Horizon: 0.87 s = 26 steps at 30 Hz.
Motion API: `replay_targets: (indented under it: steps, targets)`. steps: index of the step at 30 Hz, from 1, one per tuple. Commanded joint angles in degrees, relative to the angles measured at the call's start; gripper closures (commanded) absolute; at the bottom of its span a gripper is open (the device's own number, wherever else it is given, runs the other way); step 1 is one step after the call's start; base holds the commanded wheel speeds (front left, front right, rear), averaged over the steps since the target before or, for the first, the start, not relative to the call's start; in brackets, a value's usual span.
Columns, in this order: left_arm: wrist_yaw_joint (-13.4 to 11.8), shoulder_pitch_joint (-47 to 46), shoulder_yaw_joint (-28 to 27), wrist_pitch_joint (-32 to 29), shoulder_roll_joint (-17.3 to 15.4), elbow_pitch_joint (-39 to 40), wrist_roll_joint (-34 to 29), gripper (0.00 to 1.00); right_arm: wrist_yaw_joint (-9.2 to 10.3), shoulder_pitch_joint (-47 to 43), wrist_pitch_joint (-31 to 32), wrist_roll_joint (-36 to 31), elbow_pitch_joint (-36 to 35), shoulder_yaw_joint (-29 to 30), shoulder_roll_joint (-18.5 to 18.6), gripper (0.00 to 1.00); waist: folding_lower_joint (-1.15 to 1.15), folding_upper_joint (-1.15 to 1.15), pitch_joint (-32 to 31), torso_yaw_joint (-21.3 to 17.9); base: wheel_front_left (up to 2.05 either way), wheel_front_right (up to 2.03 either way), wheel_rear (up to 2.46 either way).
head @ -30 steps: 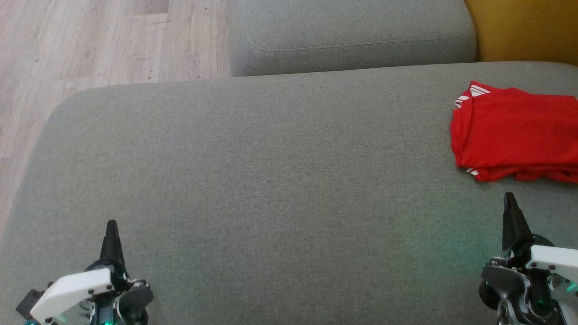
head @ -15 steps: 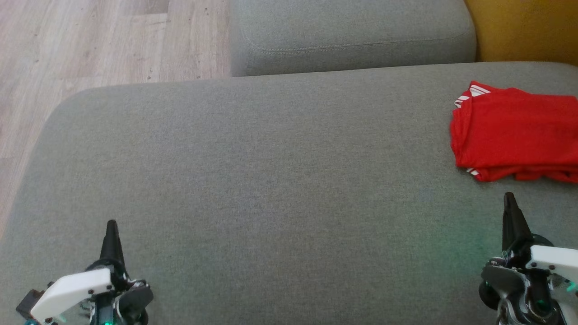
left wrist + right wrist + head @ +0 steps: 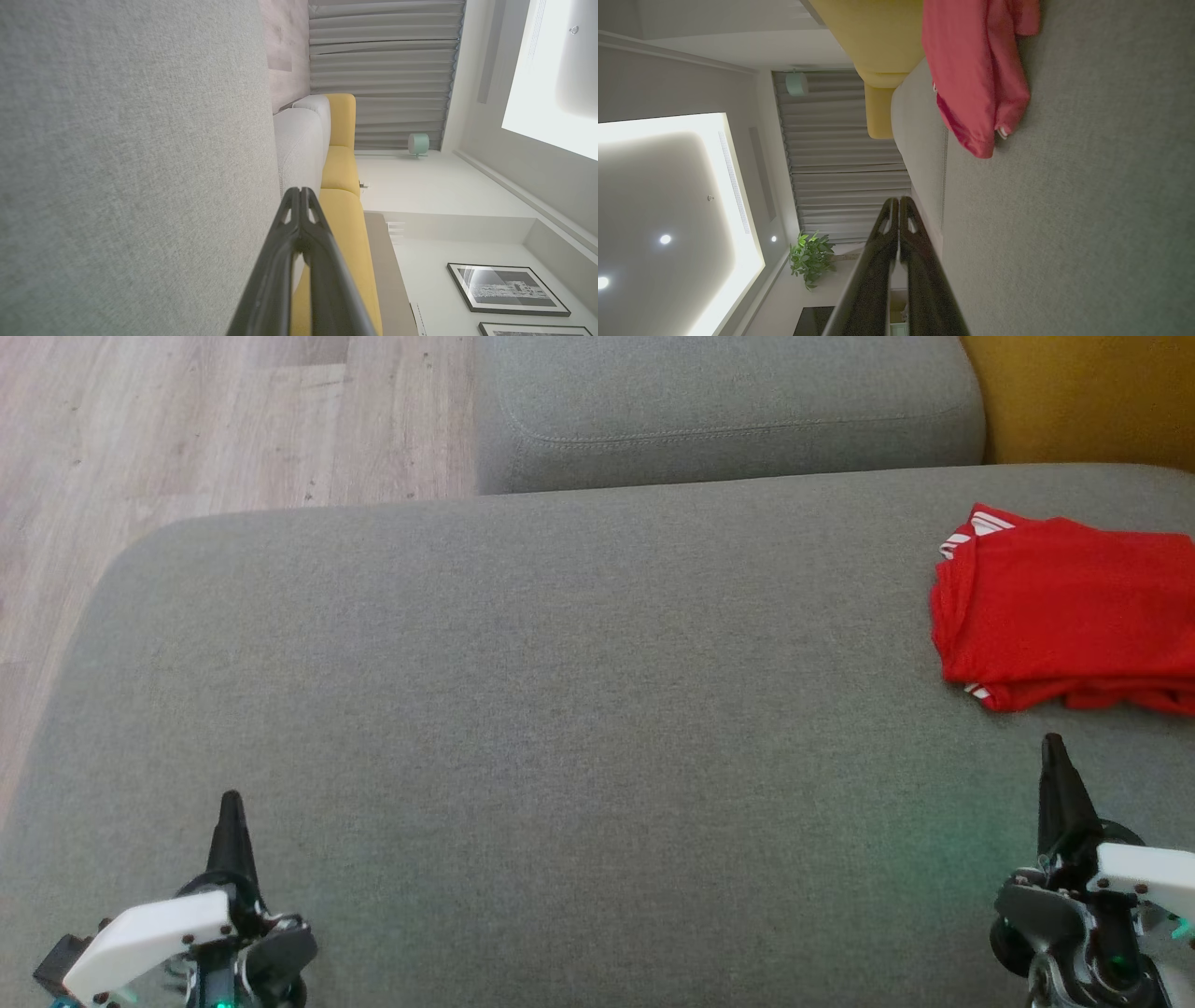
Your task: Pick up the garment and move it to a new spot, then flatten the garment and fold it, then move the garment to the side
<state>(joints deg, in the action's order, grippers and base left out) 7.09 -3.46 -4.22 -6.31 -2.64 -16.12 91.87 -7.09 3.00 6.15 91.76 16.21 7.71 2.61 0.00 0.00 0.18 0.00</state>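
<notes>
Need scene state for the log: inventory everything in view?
garment: 1, red, white stripes, seat's far right
sofa seat: 1, grey, below both hands
grey cushion: 1, grey, beyond seat
yellow sofa: 1, yellow, top right
floor: 1, pale wood, top left
curtain: 1, grey, far wall
plant: 1, green, beside curtain
framed pictures: 2, black frames, wall
left hand: 1, dark, shut, lower left
right hand: 1, dark, shut, lower right

Soft even daylight, slight grain
</notes>
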Motion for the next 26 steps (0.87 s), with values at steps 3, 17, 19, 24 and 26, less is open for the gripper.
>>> replay_targets:
  steps: [3,17,19,24,26]
  targets:
    - [0.40,-2.73,-2.30,-0.18,-0.23,2.07,0.29,1.00,-0.40,3.19,0.35,0.39,-2.19,-1.17,0.27,1.00,0.00,0.00,0.00,0.00,0.00,0.00,0.00]
    - [0.40,-2.73,-2.30,-0.18,-0.23,2.07,0.29,1.00,-0.40,3.19,0.35,0.39,-2.19,-1.18,0.27,1.00,0.00,0.00,0.00,0.00,0.00,0.00,0.00]
    - [0.40,-2.73,-2.30,-0.18,-0.23,2.07,0.29,1.00,-0.40,3.19,0.35,0.39,-2.19,-1.18,0.27,1.00,0.00,0.00,0.00,0.00,0.00,0.00,0.00]
    - [0.40,-2.73,-2.30,-0.18,-0.23,2.07,0.29,1.00,-0.40,3.19,0.35,0.40,-2.19,-1.18,0.27,1.00,0.00,0.00,0.00,0.00,0.00,0.00,0.00]
    - [0.40,-2.73,-2.29,-0.17,-0.23,2.07,0.29,1.00,-0.40,3.19,0.35,0.40,-2.19,-1.18,0.27,1.00,0.00,0.00,0.00,0.00,0.00,0.00,0.00]
